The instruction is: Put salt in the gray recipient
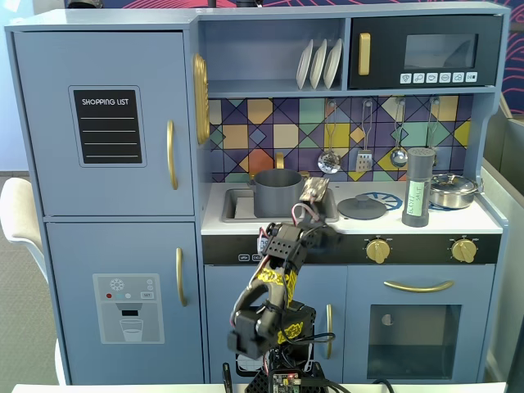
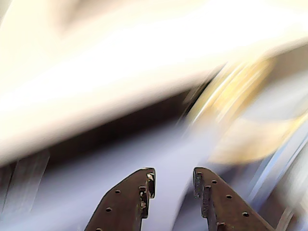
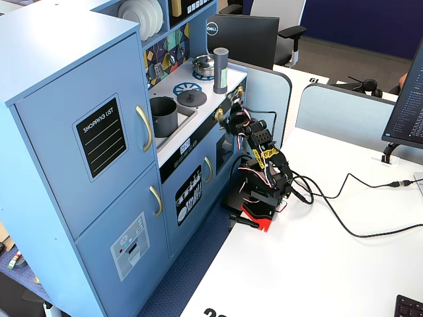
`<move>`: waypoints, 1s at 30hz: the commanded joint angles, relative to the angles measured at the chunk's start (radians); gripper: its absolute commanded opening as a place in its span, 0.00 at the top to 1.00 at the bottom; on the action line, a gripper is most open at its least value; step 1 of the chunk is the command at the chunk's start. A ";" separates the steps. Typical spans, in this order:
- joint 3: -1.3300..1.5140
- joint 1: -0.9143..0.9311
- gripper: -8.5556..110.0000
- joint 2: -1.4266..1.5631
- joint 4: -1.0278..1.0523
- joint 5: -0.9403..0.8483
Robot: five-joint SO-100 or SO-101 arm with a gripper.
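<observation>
Fixed view from the front shows one salt shaker standing upright, long axis vertical, cap up, on the toy kitchen counter right of the flat gray lid. One gray recipient sits in the sink at left. The single gripper hangs beside that pot, well left of the salt, fingers parted and empty in the wrist view.

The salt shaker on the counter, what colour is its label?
Pale green, on the dark gray salt shaker with its lighter gray cap; the front-on fixed view shows it best.
</observation>
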 commanded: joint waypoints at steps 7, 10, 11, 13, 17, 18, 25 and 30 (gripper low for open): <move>-0.181 0.209 0.93 -0.275 -0.489 -0.006; -0.201 0.241 0.88 -0.344 -0.566 -0.037; -0.207 0.250 0.86 -0.367 -0.586 -0.044; -0.218 0.262 0.84 -0.413 -0.635 -0.048; -0.230 0.282 0.70 -0.492 -0.784 0.025; -0.232 0.284 0.66 -0.505 -0.804 0.043; -0.241 0.279 0.49 -0.617 -0.937 0.066; -0.344 0.262 0.48 -0.770 -0.997 0.046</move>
